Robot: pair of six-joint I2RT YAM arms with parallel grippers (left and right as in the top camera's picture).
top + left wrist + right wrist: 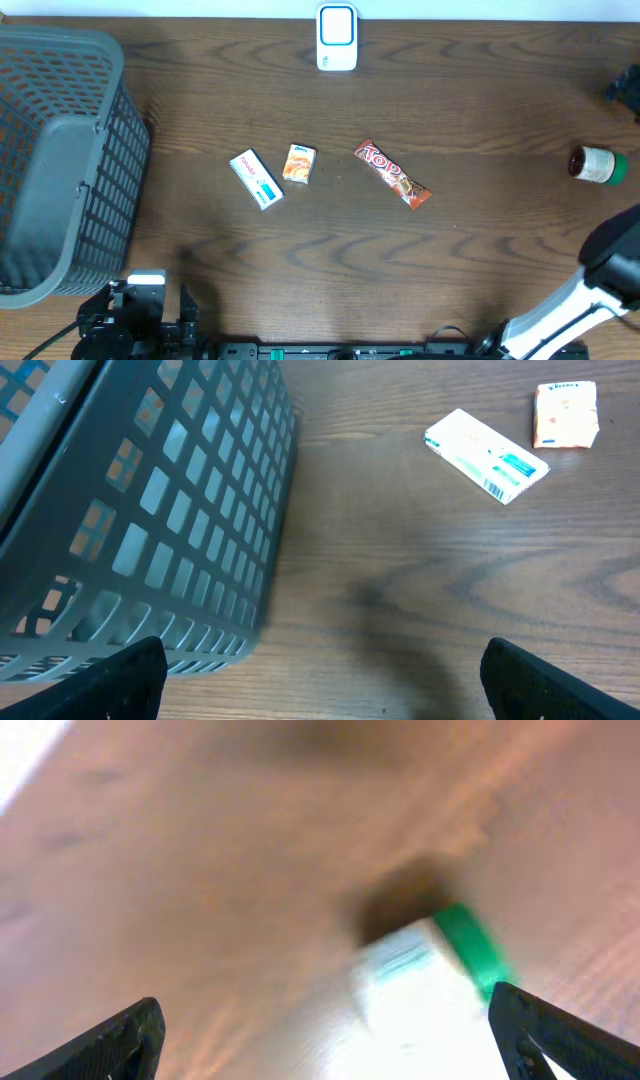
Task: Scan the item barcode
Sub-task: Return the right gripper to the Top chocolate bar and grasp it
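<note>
Over at the right edge of the desk (480, 260), about halfway along it: a small white bottle (598, 164) on its side, green cap toward that edge, long axis running across the desk from left to right. Probably not the item to scan next, with the right gripper (322, 1010) on its way to the candy bar. Jaws there spread as wide as can be, holding nothing, touching nothing. In the right wrist view, heavily blurred, bottle just ahead of the gap and off toward the right-hand finger, cap end up and to the right. So, lying slantwise to the jaws, not square across them. Hard to say more through the blur.

Left gripper (320, 660) down at the near left corner, beside the grey basket (110, 170), jaws equally wide and empty. Well apart from the bottle, with a white box (256, 179), an orange packet (299, 164) and a candy bar (392, 174) in mid-desk between. The candy bar is the right arm's job.

Scanner (337, 37) at the middle of the far edge, well apart from the bottle. Likely call: pass the bottle by and reach for the candy bar in mid-desk, then carry it far and left with the barcode facing the scanner. No barcode visible from here. Some risk of the bottle rolling, given that round body.
</note>
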